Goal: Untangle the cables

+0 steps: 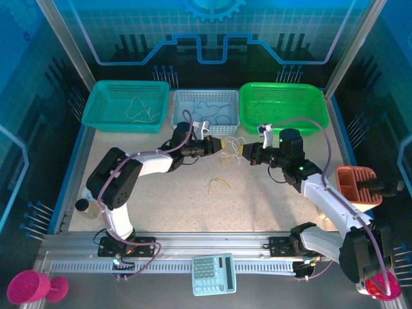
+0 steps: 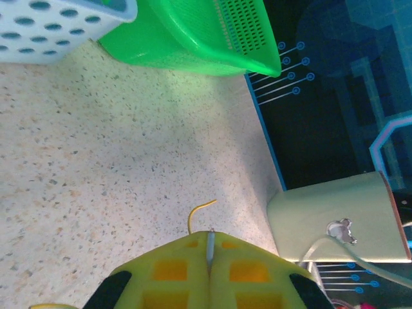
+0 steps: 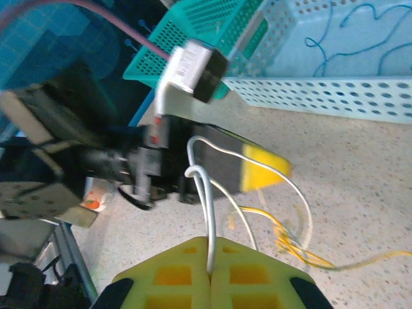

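Left gripper [image 1: 222, 145]: jaws shut, yellow pads flush. A thin pale wire [image 2: 210, 241] is nipped in the seam, and a yellow strand [image 2: 199, 212] curls out just past the tips.

Right gripper [image 1: 246, 152]: jaws closed on a white wire [image 3: 207, 212], which rises from the seam in a loop.

The two grippers face tip to tip, near each other. The cables [image 1: 233, 147] are bunched between them, the yellow tangle [image 3: 295, 246] lying on the table [image 1: 167, 206] just ahead and to one side of the right jaws.

A separate yellow cable [image 1: 217, 185] lies on the table, apart from both jaws on the near side.

Beyond the tips is a pale blue basket [image 1: 206, 96] holding blue cables [image 3: 360, 29].
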